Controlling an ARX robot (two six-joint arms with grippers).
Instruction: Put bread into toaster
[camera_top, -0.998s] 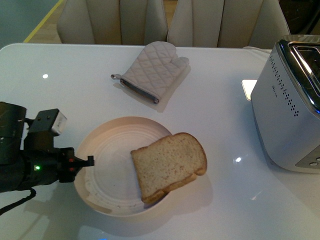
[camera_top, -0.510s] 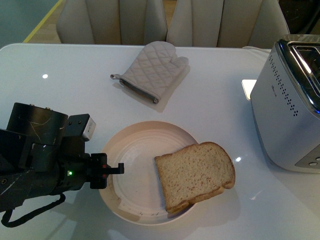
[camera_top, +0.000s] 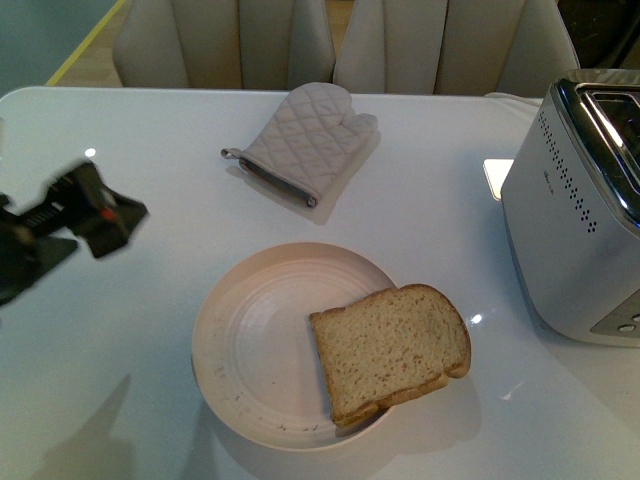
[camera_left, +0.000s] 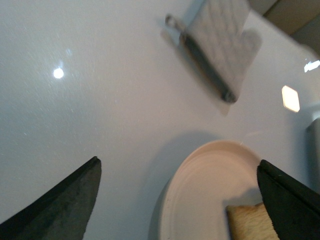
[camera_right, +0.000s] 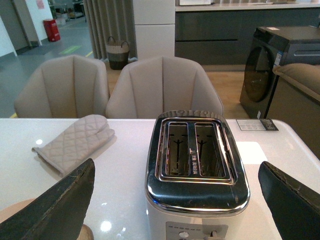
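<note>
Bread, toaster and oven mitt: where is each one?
bread (camera_top: 392, 348), front view, middle of the slice's face.
toaster (camera_right: 197, 192), right wrist view, chrome top beside the slots.
oven mitt (camera_top: 305, 140), front view, quilted palm.

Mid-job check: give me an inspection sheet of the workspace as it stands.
Surface: glossy white table, glare spots, no spills seen.
Job's things: bread lies on the plate, overhanging its rim on the toaster's side; toaster upright, both slots empty.
Clutter: oven mitt lying flat, apart from the plate.
Claws: left claw open, empty, blurred in the front view; right claw open, empty, facing the toaster.
Cables: nothing seen.
Surroundings: beige chairs behind the table; dark appliance beyond.
</note>
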